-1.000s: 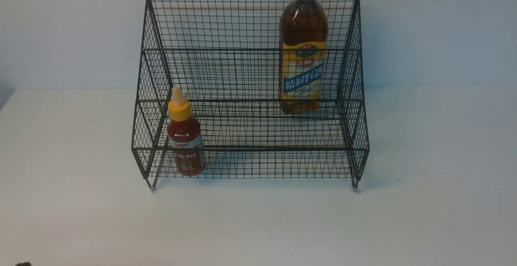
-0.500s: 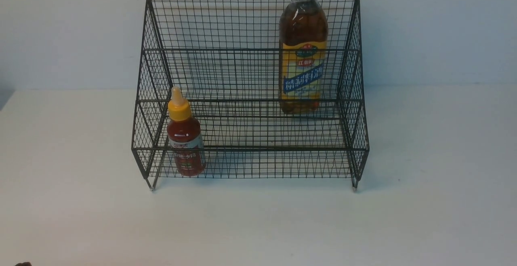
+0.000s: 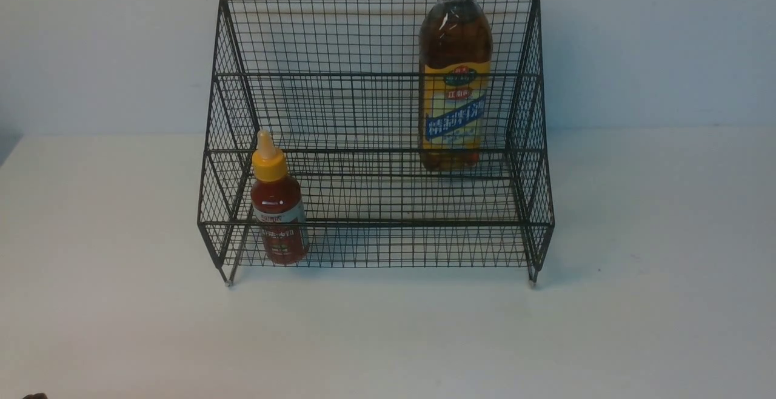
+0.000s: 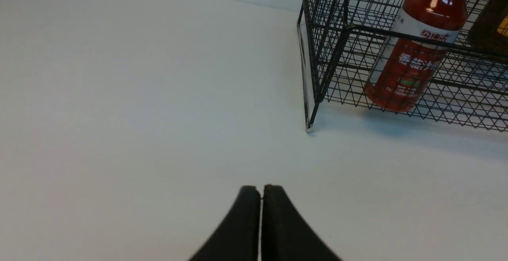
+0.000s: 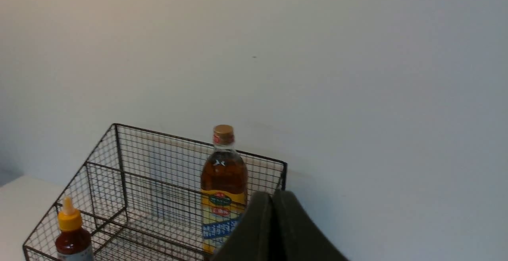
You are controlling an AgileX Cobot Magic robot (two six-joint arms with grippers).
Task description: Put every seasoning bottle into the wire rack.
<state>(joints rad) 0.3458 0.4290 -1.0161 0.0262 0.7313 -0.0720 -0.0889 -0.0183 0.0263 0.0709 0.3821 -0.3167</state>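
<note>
The black wire rack (image 3: 376, 74) stands at the middle of the white table against the wall. The small red-sauce bottle (image 3: 277, 208) with a yellow nozzle cap stands upright at the left end of the rack's lower front tier. The tall amber bottle (image 3: 454, 77) with a yellow-blue label stands upright on the upper back tier, toward the right. My left gripper (image 4: 261, 189) is shut and empty over bare table, near the rack's front-left foot (image 4: 309, 128). My right gripper (image 5: 272, 194) is shut and empty, raised, with the amber bottle (image 5: 223, 189) beyond it. Neither gripper shows in the front view.
A white wall (image 3: 655, 41) rises right behind the rack. The table (image 3: 388, 338) is a plain white surface in front of the rack and on both sides of it. A small dark part (image 3: 33, 396) shows at the front view's bottom left corner.
</note>
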